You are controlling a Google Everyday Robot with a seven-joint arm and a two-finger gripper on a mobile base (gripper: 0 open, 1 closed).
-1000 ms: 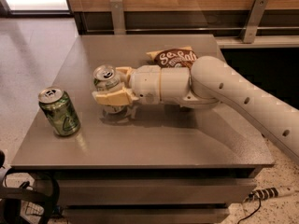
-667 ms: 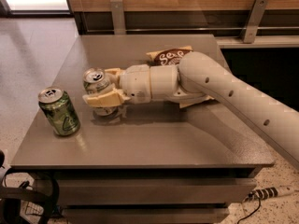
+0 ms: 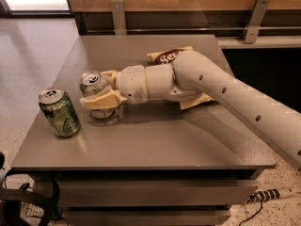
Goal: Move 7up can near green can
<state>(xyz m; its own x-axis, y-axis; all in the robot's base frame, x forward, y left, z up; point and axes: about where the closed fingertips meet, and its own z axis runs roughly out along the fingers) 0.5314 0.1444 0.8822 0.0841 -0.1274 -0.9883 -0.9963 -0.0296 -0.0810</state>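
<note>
The 7up can (image 3: 92, 85), pale with a silver top, stands on the grey table (image 3: 155, 145) left of centre. My gripper (image 3: 98, 94) is opening around it, one cream finger (image 3: 104, 100) across its front and the other behind. The can's base sits on or just above the table; I cannot tell which. The green can (image 3: 59, 113), bright green with a silver top, stands upright near the table's left front edge, a short gap to the left of the 7up can.
A brown and yellow snack bag (image 3: 170, 56) lies behind my arm (image 3: 225, 93) at the table's back middle. The table's left and front edges are close to the cans. A power strip (image 3: 275, 194) lies on the floor at the right.
My gripper has carried the 7up can to the left, toward the green can. The green can has not moved.
</note>
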